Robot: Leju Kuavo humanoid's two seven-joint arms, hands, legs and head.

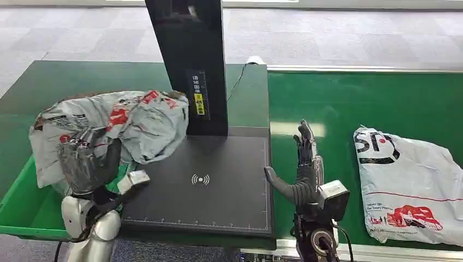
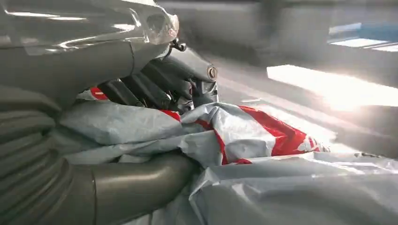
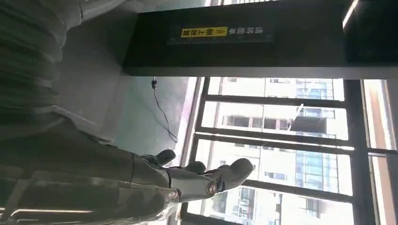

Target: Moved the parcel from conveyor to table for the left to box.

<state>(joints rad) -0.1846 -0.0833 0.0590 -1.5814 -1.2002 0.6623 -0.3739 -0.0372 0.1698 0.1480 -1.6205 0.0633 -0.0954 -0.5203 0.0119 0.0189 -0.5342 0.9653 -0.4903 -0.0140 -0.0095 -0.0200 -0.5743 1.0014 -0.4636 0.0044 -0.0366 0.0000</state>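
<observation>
Nearest the robot, the left hand (image 1: pixel 84 164) grips a crumpled grey parcel (image 1: pixel 117 125) over the edge of the green bin (image 1: pixel 16 210), fingers clamped into the plastic, so its hand-over across the black scanner pad (image 1: pixel 202 183) looks done and only the drop into the bin seems left. The right hand (image 1: pixel 303 174) stands empty with fingers apart at the pad's edge. Farther right, a second parcel (image 1: pixel 409 185) lies on the conveyor (image 1: pixel 338 103), not yet picked.
</observation>
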